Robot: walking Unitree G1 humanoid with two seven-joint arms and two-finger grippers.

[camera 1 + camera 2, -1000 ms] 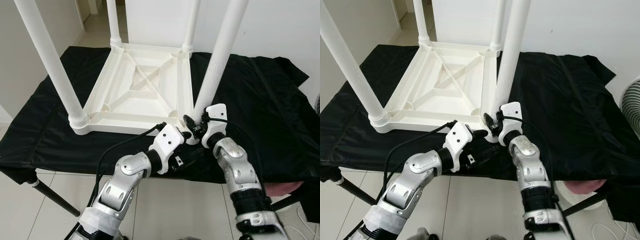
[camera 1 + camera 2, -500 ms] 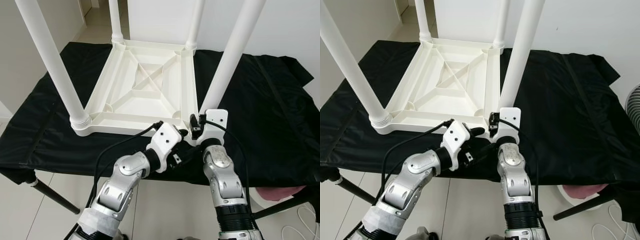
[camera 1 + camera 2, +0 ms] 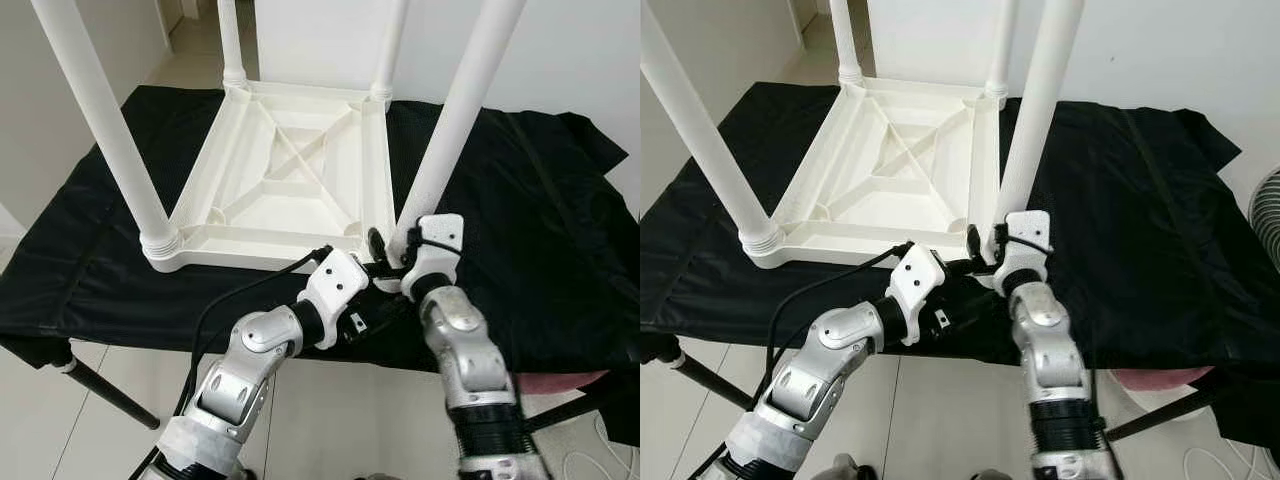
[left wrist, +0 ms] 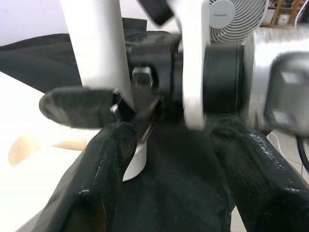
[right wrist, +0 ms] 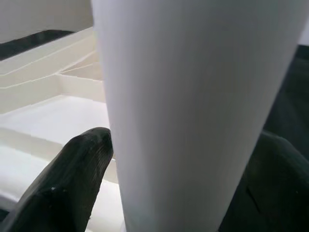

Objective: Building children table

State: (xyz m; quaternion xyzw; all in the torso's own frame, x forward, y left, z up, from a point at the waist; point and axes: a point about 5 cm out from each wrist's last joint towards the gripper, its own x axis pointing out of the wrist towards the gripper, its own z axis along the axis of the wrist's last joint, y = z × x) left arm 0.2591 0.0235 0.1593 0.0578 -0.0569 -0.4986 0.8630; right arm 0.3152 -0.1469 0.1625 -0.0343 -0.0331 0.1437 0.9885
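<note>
White moulded plastic: the upside-down square children's table top (image 3: pixel 285 185), ribbed underside showing, lay on the black cloth (image 3: pixel 540 210) that draped the work surface, which stood on a pale tiled floor (image 3: pixel 110 420).

Legs, as you would have counted them: four white round plastic table legs stood up from the corners. The far-left leg (image 3: pixel 229 40), the far-right leg (image 3: pixel 391 45) and the near-left leg (image 3: pixel 100 120) each sat in a ringed collar and looked seated. The near-right leg (image 3: pixel 455 115) leaned slightly outward, its foot at the near-right corner socket.

Grippers at that corner: your right gripper (image 3: pixel 388 252) had its two black fingers around the base of the near-right leg; the right wrist view showed one finger (image 5: pixel 67 179) at one flank of the white tube and the other at the opposite flank, so it was open around the leg. Your left gripper (image 3: pixel 372 283) sat just beside it, below the same corner; in the left wrist view its fingers (image 4: pixel 96 174) stood spread wide with nothing between them.

Progress, by my judgement: three legs done, the fourth in its socket but probably not yet home. What remained for you was seating or tightening that leg, then turning the table upright.

Also noted: a white fan (image 4: pixel 231 19) behind, in the left wrist view.
</note>
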